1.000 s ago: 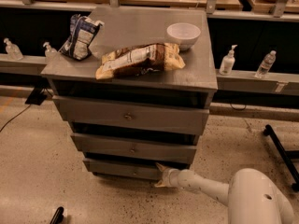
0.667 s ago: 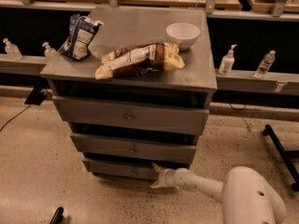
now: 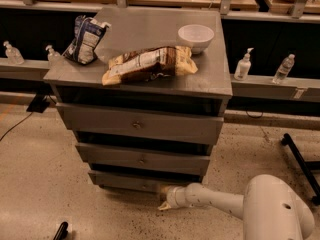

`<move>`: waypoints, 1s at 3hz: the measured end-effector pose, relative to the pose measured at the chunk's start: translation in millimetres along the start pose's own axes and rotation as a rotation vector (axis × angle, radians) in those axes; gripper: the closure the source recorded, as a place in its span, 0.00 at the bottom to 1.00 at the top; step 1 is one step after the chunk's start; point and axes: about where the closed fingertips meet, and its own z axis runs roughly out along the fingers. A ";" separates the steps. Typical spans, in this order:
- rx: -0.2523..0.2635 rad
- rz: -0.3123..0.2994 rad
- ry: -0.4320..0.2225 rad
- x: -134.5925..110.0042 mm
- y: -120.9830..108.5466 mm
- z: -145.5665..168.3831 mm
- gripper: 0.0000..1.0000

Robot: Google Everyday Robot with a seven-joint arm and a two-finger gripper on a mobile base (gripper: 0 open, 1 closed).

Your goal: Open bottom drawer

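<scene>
A grey wooden chest of three drawers stands in the middle of the floor. The bottom drawer (image 3: 127,181) is the narrowest front, lowest on the chest, and its small knob (image 3: 145,186) shows near the centre. Above it are the mid-sized drawer (image 3: 142,159) and the widest top drawer (image 3: 137,125). My white arm reaches in from the lower right. My gripper (image 3: 163,198) is at floor level, right at the lower right part of the bottom drawer's front, just right of the knob.
On the chest top lie a brown snack bag (image 3: 149,64), a blue-white bag (image 3: 85,39) and a white bowl (image 3: 195,36). Several sanitizer bottles (image 3: 243,64) stand on ledges behind. A black frame leg (image 3: 300,161) lies at right. A dark object (image 3: 61,230) lies on the floor.
My arm and gripper have shifted slightly left along the bottom drawer's front. The drawers look as they did before.
</scene>
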 end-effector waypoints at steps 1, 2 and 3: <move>-0.040 0.026 0.007 -11.1 29.0 -31.1 0.42; -0.042 0.015 0.012 -27.8 44.5 -60.5 0.41; -0.034 -0.023 0.006 -34.4 46.9 -60.4 0.42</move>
